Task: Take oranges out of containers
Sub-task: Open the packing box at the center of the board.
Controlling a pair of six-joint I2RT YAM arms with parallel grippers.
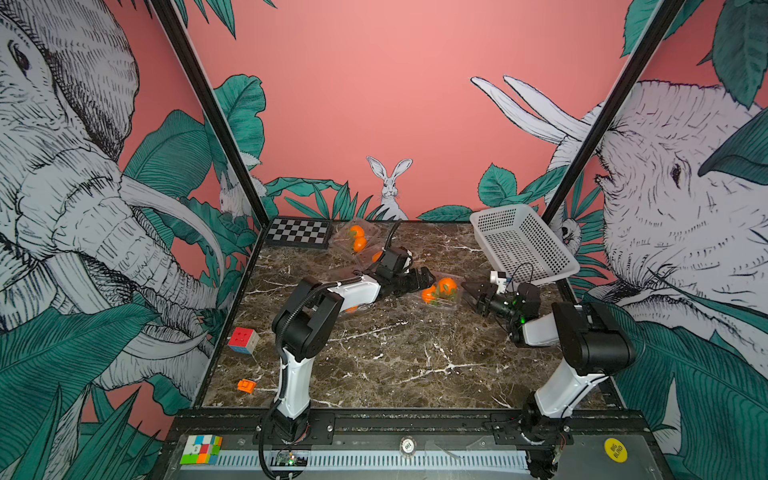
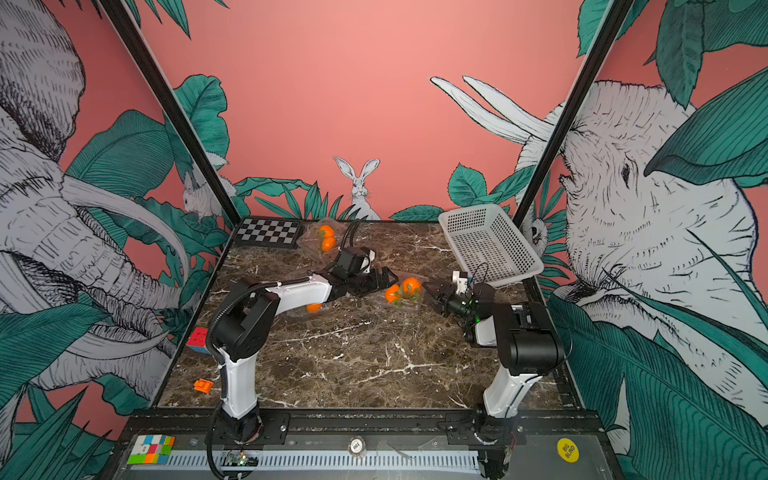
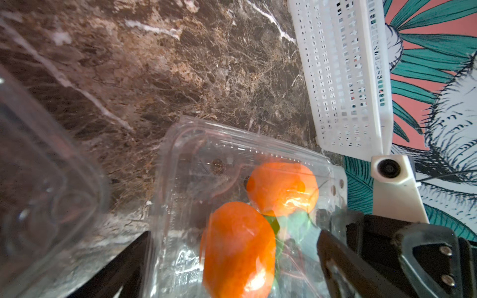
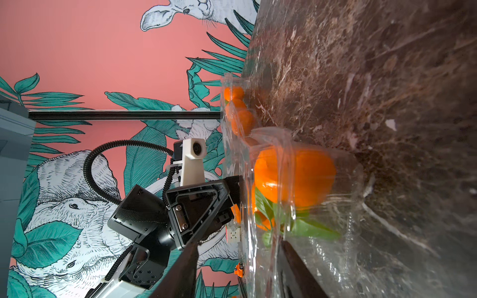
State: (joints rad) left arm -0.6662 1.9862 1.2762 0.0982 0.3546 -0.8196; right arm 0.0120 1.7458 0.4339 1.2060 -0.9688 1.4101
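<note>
While two round orange mandarins sit inside the clear plastic clamshell at the middle of the desk, the wide-open, empty left hand straddles it. The right hand waits half open at its edge, grip unclear; prying up the lid likely follows.

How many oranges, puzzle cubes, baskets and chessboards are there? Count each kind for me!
Oranges in sight: 6
Puzzle cubes: 2
White basket: 1
Chessboard: 1
Total: 10
</note>
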